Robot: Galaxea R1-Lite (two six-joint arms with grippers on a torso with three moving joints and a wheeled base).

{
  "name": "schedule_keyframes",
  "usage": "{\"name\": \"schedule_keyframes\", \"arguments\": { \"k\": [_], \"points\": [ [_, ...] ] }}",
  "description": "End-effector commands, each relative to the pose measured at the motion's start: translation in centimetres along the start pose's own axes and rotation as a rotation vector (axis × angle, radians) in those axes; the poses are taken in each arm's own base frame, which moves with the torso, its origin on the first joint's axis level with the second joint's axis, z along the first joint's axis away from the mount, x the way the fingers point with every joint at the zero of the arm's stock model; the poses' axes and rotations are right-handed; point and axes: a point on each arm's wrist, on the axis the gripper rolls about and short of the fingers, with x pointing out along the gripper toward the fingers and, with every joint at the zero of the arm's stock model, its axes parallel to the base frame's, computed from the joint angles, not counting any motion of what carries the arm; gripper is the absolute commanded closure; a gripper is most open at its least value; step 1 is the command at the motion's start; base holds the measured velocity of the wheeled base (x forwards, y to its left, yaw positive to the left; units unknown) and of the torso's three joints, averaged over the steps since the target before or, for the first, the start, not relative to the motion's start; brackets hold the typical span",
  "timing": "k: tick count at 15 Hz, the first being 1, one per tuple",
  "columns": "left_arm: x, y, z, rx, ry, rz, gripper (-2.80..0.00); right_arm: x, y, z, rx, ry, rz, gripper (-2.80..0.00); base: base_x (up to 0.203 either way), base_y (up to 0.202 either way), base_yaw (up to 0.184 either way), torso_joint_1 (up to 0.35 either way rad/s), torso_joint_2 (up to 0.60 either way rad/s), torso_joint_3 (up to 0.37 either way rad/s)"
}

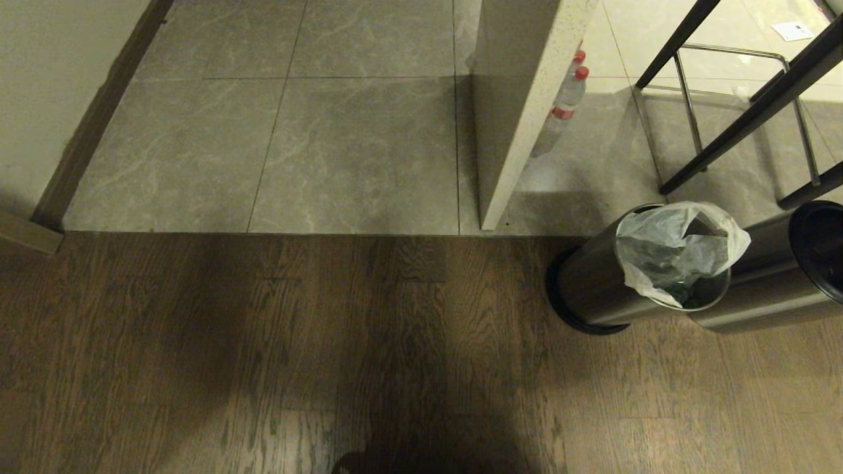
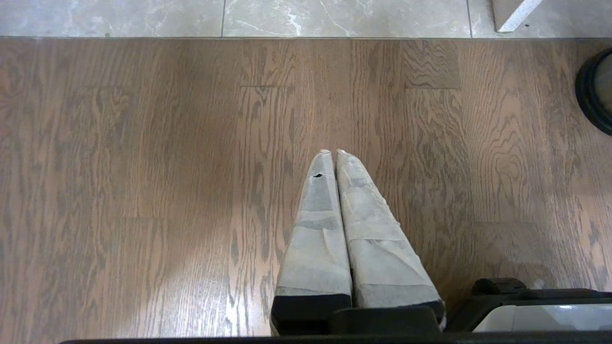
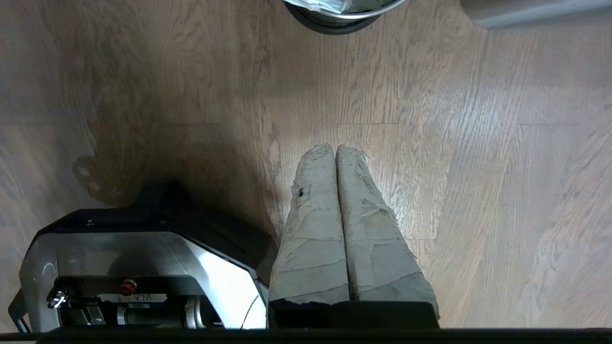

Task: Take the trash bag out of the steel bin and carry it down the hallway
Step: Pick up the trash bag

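Note:
The steel bin stands on the wood floor at the right of the head view, its black base to the left. The trash bag, thin crinkled whitish plastic, lines it and bunches over the open mouth. A steel sleeve with a thick black rim sits right beside the bin. Grey marbled hallway tiles begin beyond the wood. Neither arm shows in the head view. My right gripper is shut and empty above the wood floor, a short way from the bin. My left gripper hangs shut and empty over the planks.
A pale stone panel stands on the tiles just behind the bin, with red-capped water bottles beside it. Black stool legs cross the far right. A cream wall with dark baseboard borders the left. My base is near the right gripper.

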Motion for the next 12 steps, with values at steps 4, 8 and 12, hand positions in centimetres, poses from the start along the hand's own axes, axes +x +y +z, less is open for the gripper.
{"name": "schedule_keyframes", "arguments": {
  "k": [4,8,12],
  "points": [
    [0.0,0.0,0.0,0.000,0.002,0.001,0.00,-0.1,0.0,-0.1,-0.002,-0.001,0.002,0.00,0.000,0.000,0.000,0.000,0.00,0.000],
    [0.0,0.0,0.0,0.000,0.002,0.001,0.00,-0.1,0.0,-0.1,-0.002,-0.001,0.002,0.00,0.000,0.000,0.000,0.000,0.00,0.000],
    [0.0,0.0,0.0,0.000,0.002,0.001,0.00,-0.7,1.0,-3.5,0.010,0.032,0.025,0.00,0.000,0.000,0.000,0.000,0.00,0.000]
  ]
}}
